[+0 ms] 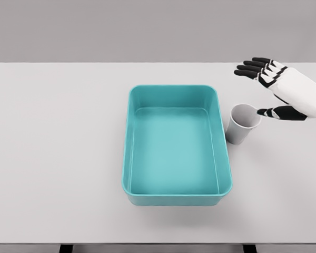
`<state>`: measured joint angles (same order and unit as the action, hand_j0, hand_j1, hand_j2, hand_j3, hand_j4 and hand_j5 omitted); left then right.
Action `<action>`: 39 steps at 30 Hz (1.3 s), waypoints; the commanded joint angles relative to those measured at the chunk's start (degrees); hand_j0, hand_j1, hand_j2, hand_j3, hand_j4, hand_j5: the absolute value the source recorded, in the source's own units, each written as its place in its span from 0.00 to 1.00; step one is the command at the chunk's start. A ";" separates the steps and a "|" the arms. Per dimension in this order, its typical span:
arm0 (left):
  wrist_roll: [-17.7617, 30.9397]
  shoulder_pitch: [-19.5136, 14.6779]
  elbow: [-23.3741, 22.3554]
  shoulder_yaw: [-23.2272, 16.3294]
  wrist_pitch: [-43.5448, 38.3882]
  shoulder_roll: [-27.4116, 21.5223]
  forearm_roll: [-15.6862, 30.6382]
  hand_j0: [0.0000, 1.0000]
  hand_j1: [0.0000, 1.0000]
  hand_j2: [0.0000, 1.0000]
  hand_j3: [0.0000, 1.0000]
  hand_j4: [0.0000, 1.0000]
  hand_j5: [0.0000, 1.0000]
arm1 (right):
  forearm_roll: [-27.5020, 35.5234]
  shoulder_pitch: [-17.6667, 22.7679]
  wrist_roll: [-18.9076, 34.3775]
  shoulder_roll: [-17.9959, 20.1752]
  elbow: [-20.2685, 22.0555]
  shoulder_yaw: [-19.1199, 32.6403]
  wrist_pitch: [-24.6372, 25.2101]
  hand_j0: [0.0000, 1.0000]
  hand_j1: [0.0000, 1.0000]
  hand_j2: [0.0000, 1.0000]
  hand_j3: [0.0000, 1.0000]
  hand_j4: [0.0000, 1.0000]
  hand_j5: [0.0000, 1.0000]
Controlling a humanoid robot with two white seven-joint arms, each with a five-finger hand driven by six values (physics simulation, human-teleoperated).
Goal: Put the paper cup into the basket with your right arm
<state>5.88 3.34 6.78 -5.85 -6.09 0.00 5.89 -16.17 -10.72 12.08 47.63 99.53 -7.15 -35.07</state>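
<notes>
A white paper cup (243, 123) stands upright on the table, just right of the teal basket (130, 158). The basket is a rectangular tub with nothing inside it. My right hand (259, 89) hovers to the right of and a little behind the cup, its black fingers (251, 67) spread and its thumb tip (264, 112) right by the cup's rim. It holds nothing. I cannot tell whether the thumb touches the cup. The left arm does not show.
The white table (58, 158) spreads wide around the basket, with its front edge near the bottom of the view. A plain grey wall lies behind it.
</notes>
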 commanded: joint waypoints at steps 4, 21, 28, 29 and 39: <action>0.01 0.00 -0.01 0.05 0.03 0.00 0.00 1.00 1.00 1.00 1.00 1.00 1.00 | -0.35 1.31 0.05 -0.96 -0.92 1.09 0.07 1.00 1.00 1.00 1.00 1.00 1.00; 0.01 0.00 -0.01 -0.04 0.03 0.00 0.00 1.00 1.00 1.00 1.00 1.00 1.00 | 36.29 3.69 22.92 -8.70 -15.32 9.09 17.58 1.00 1.00 1.00 1.00 1.00 1.00; 0.01 0.00 -0.01 -0.04 0.03 0.00 0.00 1.00 1.00 1.00 1.00 1.00 1.00 | 44.39 4.13 22.92 -13.18 -23.51 8.74 17.58 1.00 1.00 1.00 1.00 1.00 1.00; 0.01 0.00 -0.01 -0.04 0.03 0.00 0.00 1.00 1.00 1.00 1.00 1.00 1.00 | 44.47 4.13 22.92 -14.41 -24.74 8.82 17.58 1.00 1.00 1.00 1.00 1.00 1.00; 0.01 0.00 -0.01 -0.04 0.03 0.00 0.00 1.00 1.00 1.00 1.00 1.00 1.00 | 45.26 4.22 22.92 -19.33 -29.75 5.22 17.58 1.00 1.00 1.00 1.00 1.00 1.00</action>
<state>5.88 3.34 6.78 -5.85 -6.07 0.00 5.89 28.66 -6.59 35.00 29.40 70.89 -1.26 -17.53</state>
